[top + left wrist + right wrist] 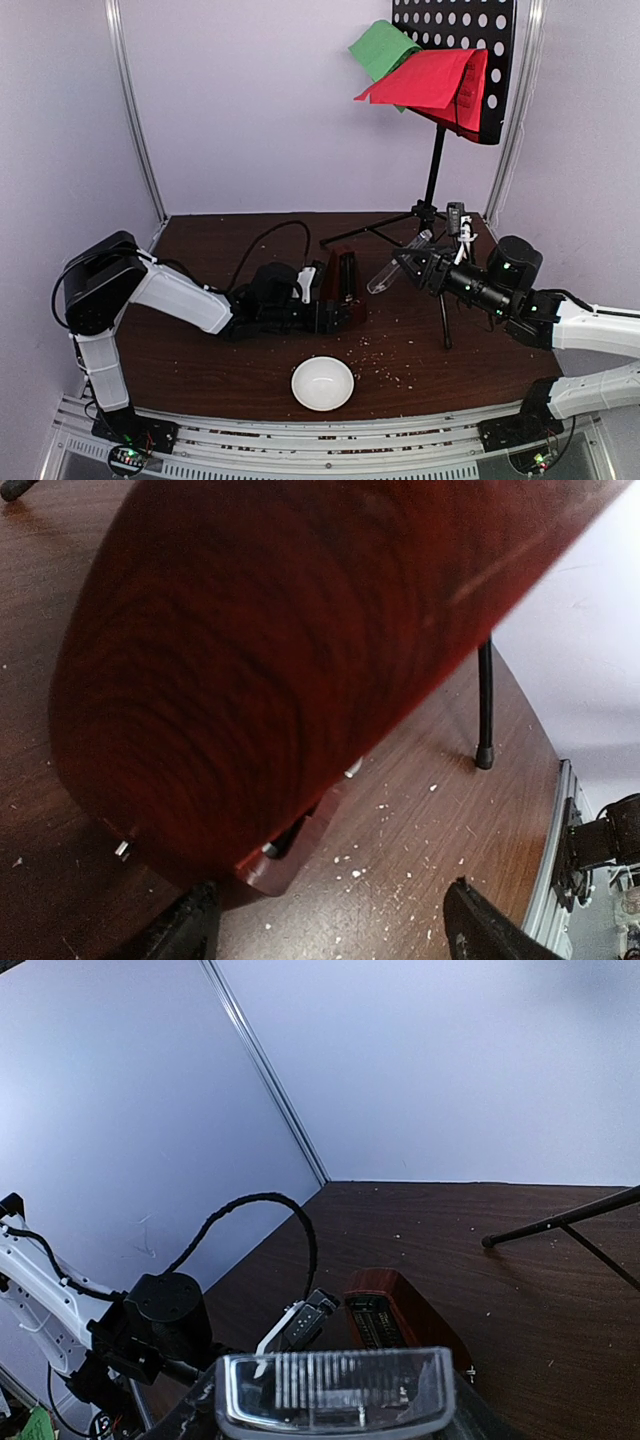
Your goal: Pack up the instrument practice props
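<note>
Clear plastic wedge cover (392, 270) is off the metronome (341, 287) and pinched in the right gripper (418, 265). It looks lifted off the tabletop (220, 370), just at the metronome's 3 o'clock. The left gripper (340, 932) has its jaws spread wide either side of the metronome's base. Its wrist view shows bare wood between one finger and the case, so it's straddling, not clamping.

Pretty sure the step in hand is getting that cover back on. The next move needs the wedge lined up with the open front, plus the left closing in to steady the case, or it'll probably skid.

The music stand (455, 60) is at 1 o'clock with the green sheet (380, 45) and red sheet (430, 80) on it, not packed yet. The only container is the white bowl (322, 383) at 6 o'clock, with nothing in it
</note>
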### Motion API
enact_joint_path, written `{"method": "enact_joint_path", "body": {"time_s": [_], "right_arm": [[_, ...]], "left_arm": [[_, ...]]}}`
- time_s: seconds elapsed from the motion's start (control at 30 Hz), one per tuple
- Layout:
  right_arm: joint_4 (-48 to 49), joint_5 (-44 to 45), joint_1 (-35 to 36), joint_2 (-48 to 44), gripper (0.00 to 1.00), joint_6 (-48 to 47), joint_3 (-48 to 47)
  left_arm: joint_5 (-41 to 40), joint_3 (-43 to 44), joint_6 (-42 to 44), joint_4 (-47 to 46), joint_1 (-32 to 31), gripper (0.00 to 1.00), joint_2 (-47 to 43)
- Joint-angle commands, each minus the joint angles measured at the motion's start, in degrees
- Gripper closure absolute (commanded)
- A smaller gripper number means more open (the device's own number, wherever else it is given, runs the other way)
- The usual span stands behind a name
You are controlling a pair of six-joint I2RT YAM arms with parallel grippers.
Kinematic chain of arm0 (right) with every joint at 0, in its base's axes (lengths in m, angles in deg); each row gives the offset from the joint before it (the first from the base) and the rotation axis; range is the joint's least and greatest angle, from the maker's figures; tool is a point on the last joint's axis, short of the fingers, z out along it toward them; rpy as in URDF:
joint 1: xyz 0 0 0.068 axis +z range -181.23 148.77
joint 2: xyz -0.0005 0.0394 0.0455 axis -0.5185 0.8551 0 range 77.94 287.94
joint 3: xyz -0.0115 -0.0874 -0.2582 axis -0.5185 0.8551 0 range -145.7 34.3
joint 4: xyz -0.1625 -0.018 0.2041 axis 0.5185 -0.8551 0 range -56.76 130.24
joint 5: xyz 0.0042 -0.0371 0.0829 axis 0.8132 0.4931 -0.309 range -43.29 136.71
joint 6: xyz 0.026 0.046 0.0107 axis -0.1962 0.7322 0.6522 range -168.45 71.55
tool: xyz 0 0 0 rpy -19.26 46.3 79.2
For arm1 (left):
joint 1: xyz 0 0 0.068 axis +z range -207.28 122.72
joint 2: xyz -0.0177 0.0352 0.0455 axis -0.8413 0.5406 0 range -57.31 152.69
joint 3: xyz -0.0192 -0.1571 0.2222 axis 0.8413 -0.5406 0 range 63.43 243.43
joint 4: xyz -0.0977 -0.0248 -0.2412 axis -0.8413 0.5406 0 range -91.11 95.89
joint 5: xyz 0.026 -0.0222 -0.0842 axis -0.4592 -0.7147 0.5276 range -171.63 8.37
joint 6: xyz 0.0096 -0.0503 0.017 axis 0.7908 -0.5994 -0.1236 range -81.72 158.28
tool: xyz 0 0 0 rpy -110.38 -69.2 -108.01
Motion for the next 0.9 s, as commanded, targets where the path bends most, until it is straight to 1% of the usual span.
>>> {"method": "enact_joint_path", "body": {"time_s": [0.0, 0.07, 0.13, 0.23, 0.3, 0.47, 0.53, 0.67, 0.73, 0.8, 0.87], "right_arm": [[0.69, 2.64, 0.44, -0.66, 0.48, -1.36, 0.74], [0.67, 3.24, 0.56, -0.49, 0.48, -1.75, 1.00], [1.04, 3.80, 1.07, -0.03, 0.48, -2.61, 1.34], [2.11, 6.81, 2.66, 1.12, 0.48, -4.81, 1.91], [1.63, 9.69, 4.25, 2.63, 0.48, -6.27, 1.35], [-0.28, 18.08, 9.77, 8.52, 0.48, -9.65, -2.35], [-0.63, 20.67, 11.19, 11.78, 0.48, -9.24, -3.97], [3.45, 19.68, 11.31, 18.24, 0.48, -7.21, -4.69], [3.71, 20.03, 11.37, 21.11, 0.48, -7.22, -6.14], [3.86, 20.76, 11.44, 23.67, 0.49, -7.83, -7.67], [4.85, 21.56, 11.43, 26.04, 0.49, -8.89, -8.67]], "left_arm": [[0.65, -1.32, 1.35, -5.84, 0.34, 0.20, -2.50], [-1.12, -3.47, 3.73, -4.73, 0.50, 0.20, -6.60], [-1.90, -4.89, 7.24, -1.35, 1.15, 0.18, -11.60], [-0.62, -5.07, 12.02, 6.55, 3.55, 0.17, -20.02], [1.51, -3.90, 14.98, 13.56, 6.69, 0.16, -24.04], [8.29, 3.31, 22.52, 32.60, 19.69, 0.15, -28.79], [10.55, 5.32, 25.41, 36.83, 25.16, 0.15, -30.18], [14.75, 5.23, 28.27, 39.57, 37.14, 0.15, -34.32], [10.92, 4.87, 31.87, 41.07, 39.99, 0.15, -36.21], [3.16, 3.10, 36.90, 40.49, 40.24, 0.15, -38.06], [-3.86, 1.36, 39.54, 39.76, 40.33, 0.15, -40.07]]}}
